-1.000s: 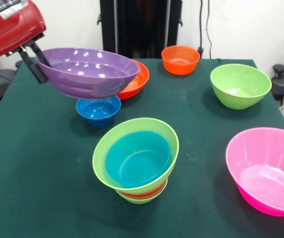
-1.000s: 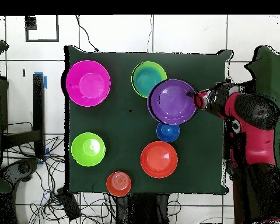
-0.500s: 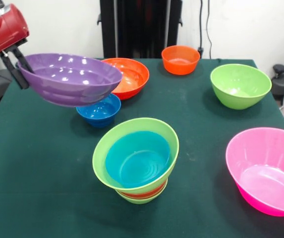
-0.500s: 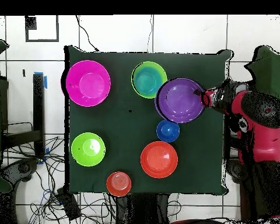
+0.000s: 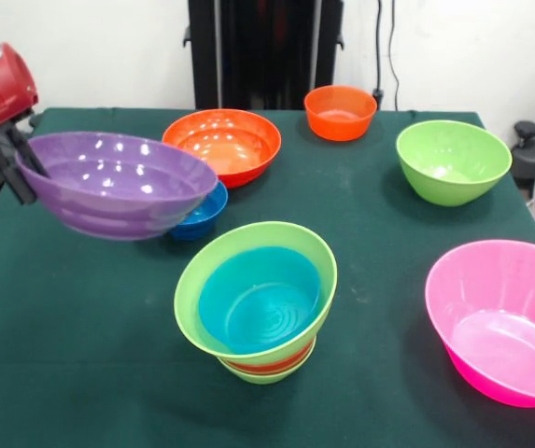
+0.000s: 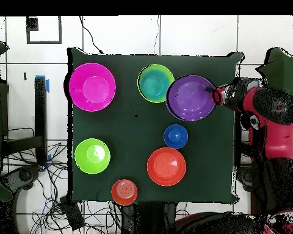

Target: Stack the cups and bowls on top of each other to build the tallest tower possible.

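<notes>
The claw (image 5: 10,163) was clamped on the left rim of the wide, glossy purple plastic bowl (image 5: 118,182), held aloft and tilted over the surface's (image 5: 80,355) left side. Light, stiff and slick, it probably suited that rim pinch; the green-rimmed stacked tower (image 5: 258,299) stood near centre.

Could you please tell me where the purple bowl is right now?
The purple bowl is held up off the table by the gripper at its rim, at the front view's left, partly covering the small blue bowl and beside the tower.
</notes>
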`<state>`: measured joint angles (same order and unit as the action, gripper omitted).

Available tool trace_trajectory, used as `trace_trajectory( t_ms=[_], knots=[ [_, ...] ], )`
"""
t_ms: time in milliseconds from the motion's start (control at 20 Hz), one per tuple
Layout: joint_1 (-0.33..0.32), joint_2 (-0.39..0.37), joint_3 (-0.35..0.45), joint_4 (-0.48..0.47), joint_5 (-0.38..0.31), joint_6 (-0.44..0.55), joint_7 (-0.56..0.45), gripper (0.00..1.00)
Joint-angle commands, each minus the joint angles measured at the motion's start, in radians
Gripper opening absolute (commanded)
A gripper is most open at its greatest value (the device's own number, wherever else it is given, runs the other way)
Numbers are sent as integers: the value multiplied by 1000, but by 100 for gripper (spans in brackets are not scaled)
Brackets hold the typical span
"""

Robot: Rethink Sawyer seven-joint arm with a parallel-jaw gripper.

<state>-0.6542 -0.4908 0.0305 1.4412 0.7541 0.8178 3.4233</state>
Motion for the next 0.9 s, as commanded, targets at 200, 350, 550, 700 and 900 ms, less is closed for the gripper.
trace_trajectory(
  t_ms=[200,350,550,700,900],
  knots=[
    [74,110,83,-148,-25,3,43,0],
    [79,118,76,-170,-20,17,58,0],
    [83,121,73,-166,-11,14,56,0],
    [86,123,68,-167,-9,18,57,0],
    [90,128,66,-175,-9,14,55,0]
  ],
)
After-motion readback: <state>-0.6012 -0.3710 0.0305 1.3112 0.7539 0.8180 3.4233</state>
